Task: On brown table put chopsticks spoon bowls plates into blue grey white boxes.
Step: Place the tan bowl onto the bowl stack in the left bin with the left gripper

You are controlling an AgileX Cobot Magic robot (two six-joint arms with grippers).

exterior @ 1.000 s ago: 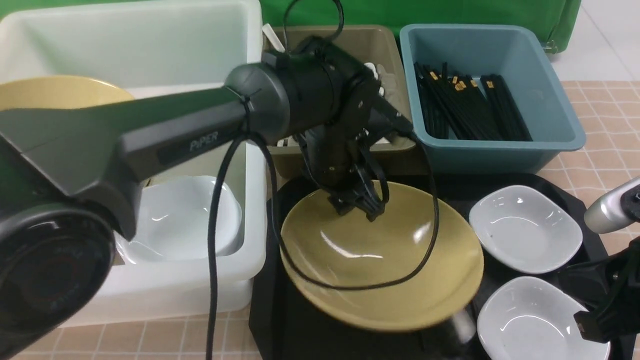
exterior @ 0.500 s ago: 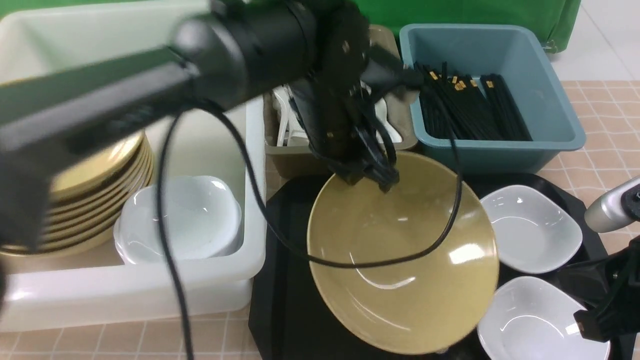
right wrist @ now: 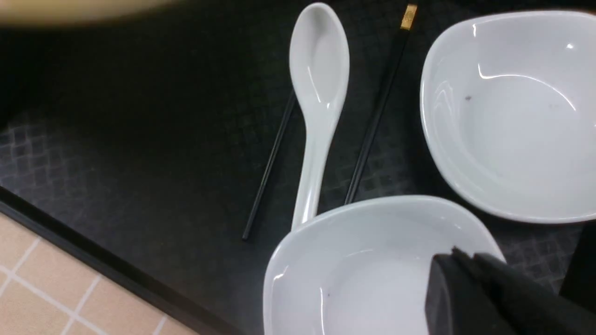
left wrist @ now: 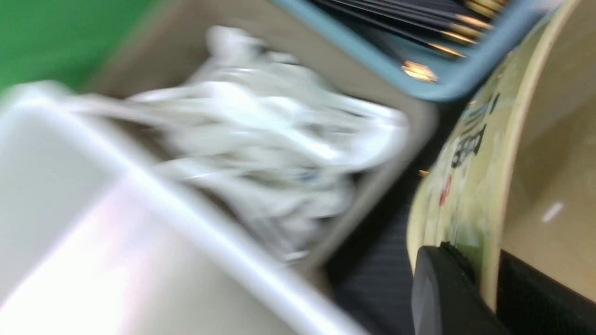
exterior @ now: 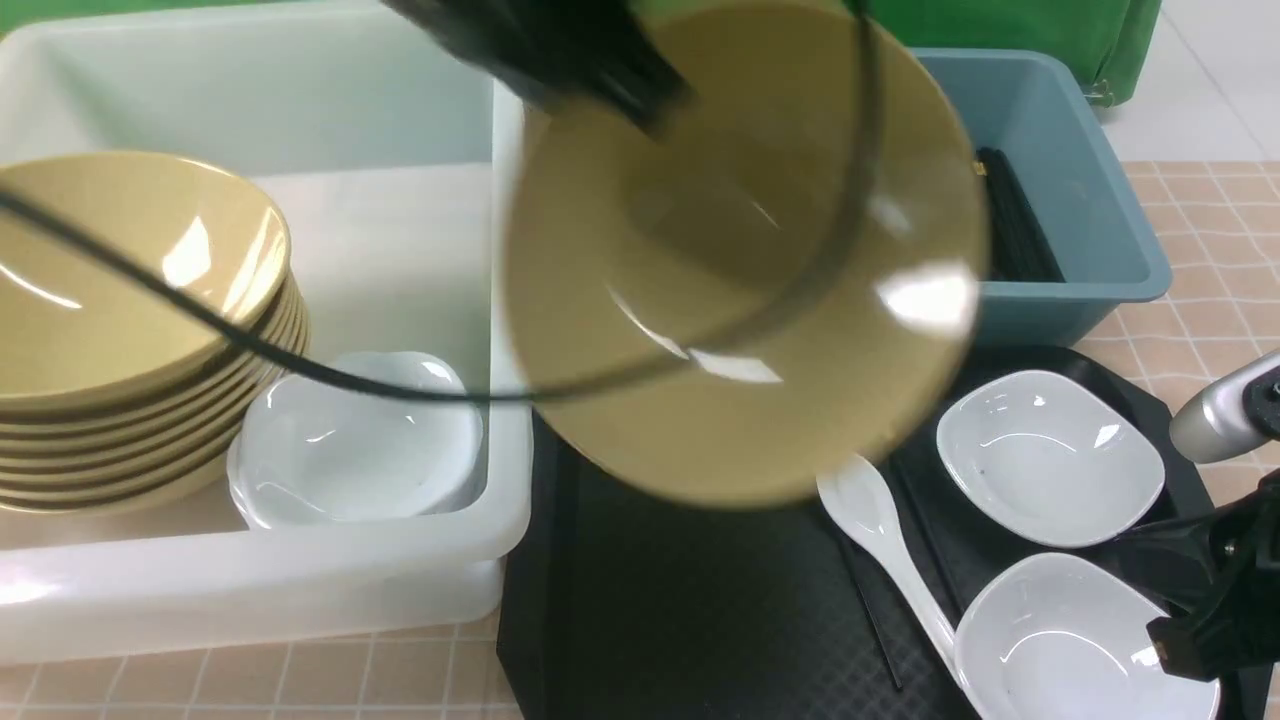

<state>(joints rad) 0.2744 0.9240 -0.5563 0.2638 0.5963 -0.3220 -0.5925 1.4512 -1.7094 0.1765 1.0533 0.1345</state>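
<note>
My left gripper (exterior: 620, 85) is shut on the rim of a tan bowl (exterior: 740, 260) and holds it tilted and high, in front of the grey and blue boxes. In the left wrist view the fingers (left wrist: 442, 288) pinch the bowl's rim (left wrist: 489, 195). A white spoon (exterior: 890, 540) and two black chopsticks (right wrist: 377, 116) lie on the black tray (exterior: 690, 610), beside two white plates (exterior: 1050, 455). My right gripper (right wrist: 470, 279) is shut and empty over the nearer plate (right wrist: 363, 274). The white box (exterior: 300, 590) holds stacked bowls (exterior: 130, 320) and plates (exterior: 360, 440).
The blue box (exterior: 1090, 240) holds several chopsticks (exterior: 1010, 230). The grey box (left wrist: 386, 186) holds white spoons (left wrist: 260, 135). The brown table (exterior: 1220, 220) shows at the right and along the front edge. A black cable (exterior: 300, 365) hangs across the white box.
My left gripper has lifted the tan bowl off the tray, up and slightly left, uncovering the spoon and chopsticks. The right gripper has not moved.
</note>
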